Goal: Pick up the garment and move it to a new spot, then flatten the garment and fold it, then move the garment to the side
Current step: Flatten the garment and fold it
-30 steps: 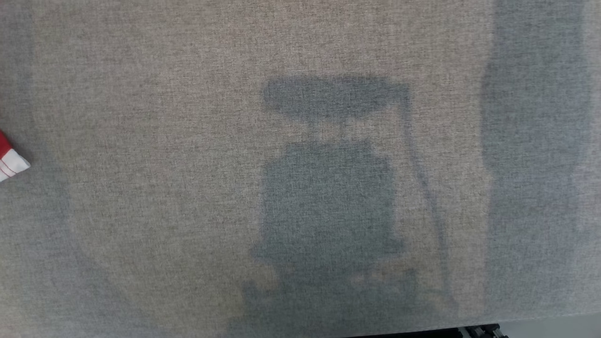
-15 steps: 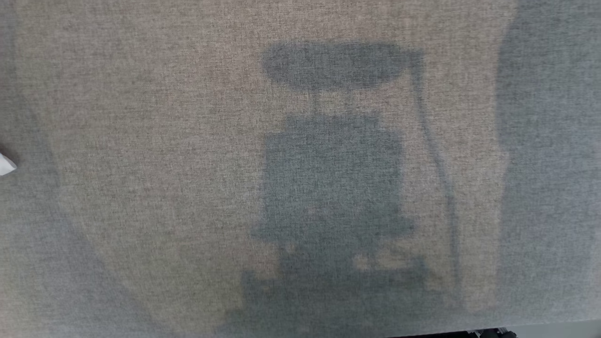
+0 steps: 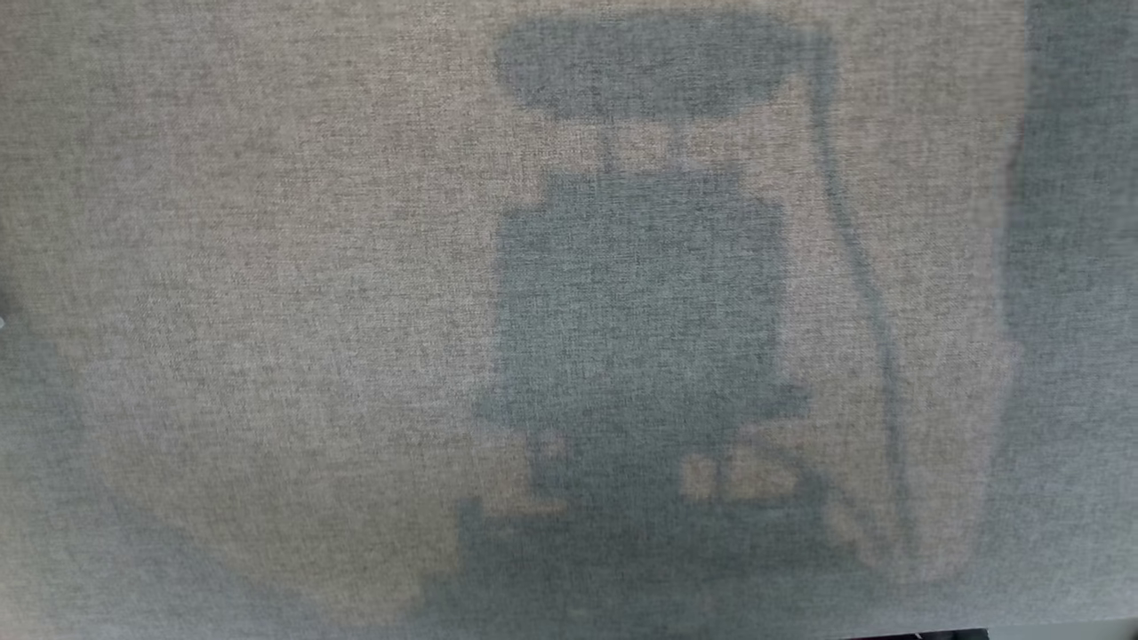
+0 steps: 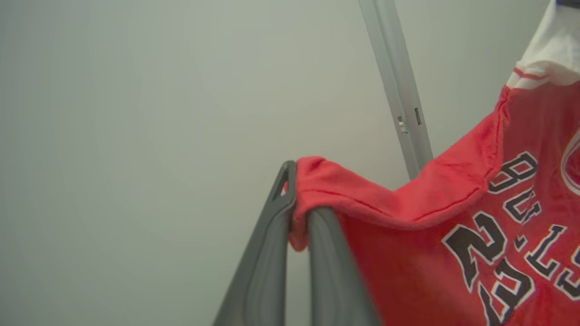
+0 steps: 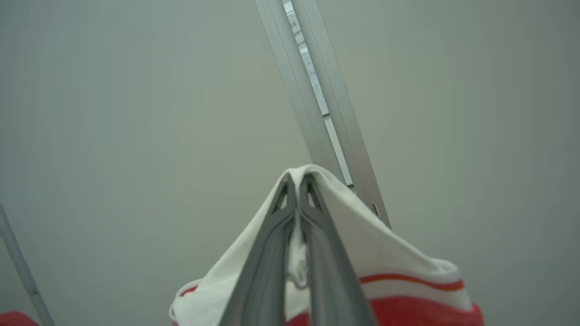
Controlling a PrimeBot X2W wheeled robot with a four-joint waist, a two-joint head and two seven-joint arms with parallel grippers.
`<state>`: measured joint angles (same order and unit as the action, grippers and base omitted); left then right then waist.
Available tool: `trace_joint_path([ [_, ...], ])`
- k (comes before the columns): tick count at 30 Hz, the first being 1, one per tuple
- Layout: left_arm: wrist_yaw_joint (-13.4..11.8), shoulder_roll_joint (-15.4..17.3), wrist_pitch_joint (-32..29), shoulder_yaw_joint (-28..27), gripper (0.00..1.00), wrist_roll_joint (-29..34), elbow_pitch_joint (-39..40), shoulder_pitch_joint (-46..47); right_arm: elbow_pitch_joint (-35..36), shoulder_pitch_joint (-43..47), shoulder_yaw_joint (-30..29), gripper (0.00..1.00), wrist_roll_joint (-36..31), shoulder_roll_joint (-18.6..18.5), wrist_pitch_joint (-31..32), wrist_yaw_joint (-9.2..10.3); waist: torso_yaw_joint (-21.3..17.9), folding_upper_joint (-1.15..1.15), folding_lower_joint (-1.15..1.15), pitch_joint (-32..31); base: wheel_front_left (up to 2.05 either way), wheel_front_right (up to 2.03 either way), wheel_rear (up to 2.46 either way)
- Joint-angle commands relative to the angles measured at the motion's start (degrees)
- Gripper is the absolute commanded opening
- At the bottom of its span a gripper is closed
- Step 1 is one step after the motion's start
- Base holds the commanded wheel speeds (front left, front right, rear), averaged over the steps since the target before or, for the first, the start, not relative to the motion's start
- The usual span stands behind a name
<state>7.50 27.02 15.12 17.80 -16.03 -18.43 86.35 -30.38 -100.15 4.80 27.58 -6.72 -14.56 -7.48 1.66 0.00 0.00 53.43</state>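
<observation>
The red fleecy garment (image 4: 408, 253) carries dark block writing edged in white. At the lower right of the left wrist view a large "23" can be read, and above it are letters that look like "BULL", running off the right edge, so the last part cannot be made out. A white band with a thin red stripe sits at the upper right corner of that view, above a curved seam. The left end effector (image 4: 299, 199), low in the centre of the frame, has its two dark grey fingers pressed together on a rolled red hem, with the cloth draping away to the right. In the right wrist view the right end effector (image 5: 299, 181) pinches the garment's white band (image 5: 398, 267) at centre frame. The fabric falls to both sides, with red showing along the bottom edge. A pale grey metal rail (image 5: 317, 90) slants behind each grip against a plain pale wall. The head view shows a grey-beige woven surface (image 3: 267, 267) with the robot's shadow (image 3: 640, 293) across its centre.
</observation>
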Motion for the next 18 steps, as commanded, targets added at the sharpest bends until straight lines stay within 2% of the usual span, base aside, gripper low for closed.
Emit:
trace_joint_path([
  [1, -0.1, 2.0, 0.0, 0.5, 0.0, -2.4, 1.5, -2.3, 1.7, 3.0, 1.5, 0.0, 3.2, -2.3, 0.4, -0.02, -0.3, 0.0, 0.0, -0.8, 0.0, 0.0, 0.0],
  [8, -0.1, 8.1, 0.0, 4.0, 0.0, -10.3, 6.5, -15.1, 11.1, 19.4, 3.3, 0.0, 15.9, -10.7, 3.4, -0.02, -2.1, 0.0, 0.0, -6.9, 0.0, 0.0, 0.0],
  [9, -0.1, 8.1, 0.0, 4.0, 0.0, -10.3, 6.5, -15.1, 11.1, 19.4, 3.3, 0.0, 15.9, -10.7, 3.4, -0.02, -2.1, 0.0, 0.0, -6.9, 0.0, 0.0, 0.0],
  [13, -0.1, 9.9, 0.0, 6.3, 0.0, -14.0, 7.7, -23.2, 16.0, 30.0, 2.7, 0.0, 19.6, -13.9, 5.3, -0.02, -2.8, 0.0, 0.0, -11.9, 0.0, 0.0, 0.0],
  [18, -0.1, 12.1, -0.3, 9.7, 0.0, -16.9, 9.7, -34.3, 21.3, 43.6, 1.8, 0.0, 22.6, -15.5, 8.2, -0.02, -3.9, 0.0, 0.0, -18.9, 0.0, 0.0, 0.0],
])
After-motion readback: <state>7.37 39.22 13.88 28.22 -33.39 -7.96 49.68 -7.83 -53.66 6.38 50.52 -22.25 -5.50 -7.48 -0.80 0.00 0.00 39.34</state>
